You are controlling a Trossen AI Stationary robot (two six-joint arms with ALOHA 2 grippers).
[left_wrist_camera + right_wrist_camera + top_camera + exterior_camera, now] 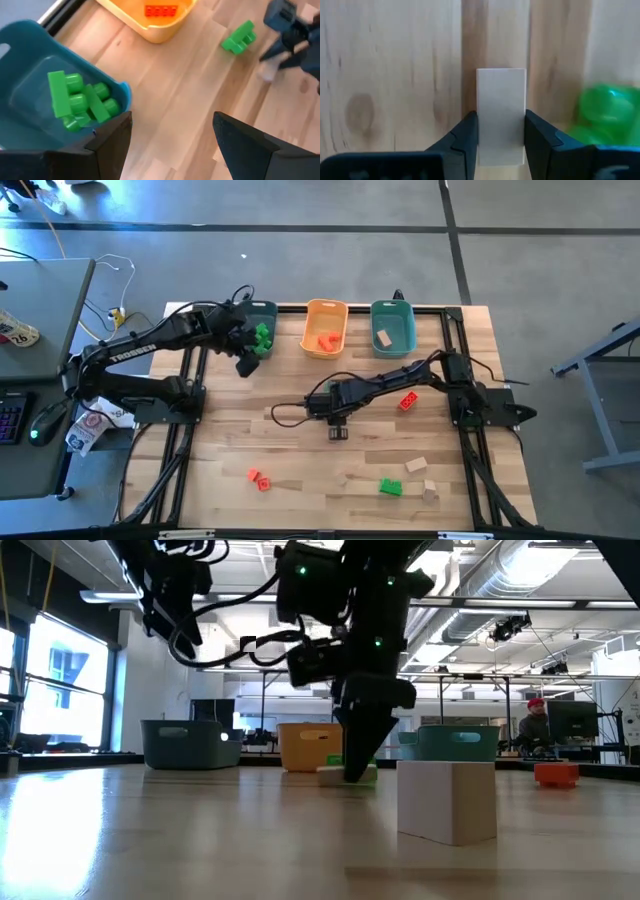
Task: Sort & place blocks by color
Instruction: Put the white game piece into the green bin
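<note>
Pale matt wooden block [501, 115], glossy green plastic blocks [80, 102], planked wood table [300, 450]

Teal bins [393, 328], orange bin [325, 328]

Your left arm [150, 350]: black links, white TROSSEN lettering, looped black cable; right arm [390, 388] matching black, green lights.

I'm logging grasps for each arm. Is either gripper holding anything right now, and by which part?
The right gripper has its jaws closed on a tan wooden block, pinching its two long sides near one end. The left gripper is open, holding nothing.
</note>
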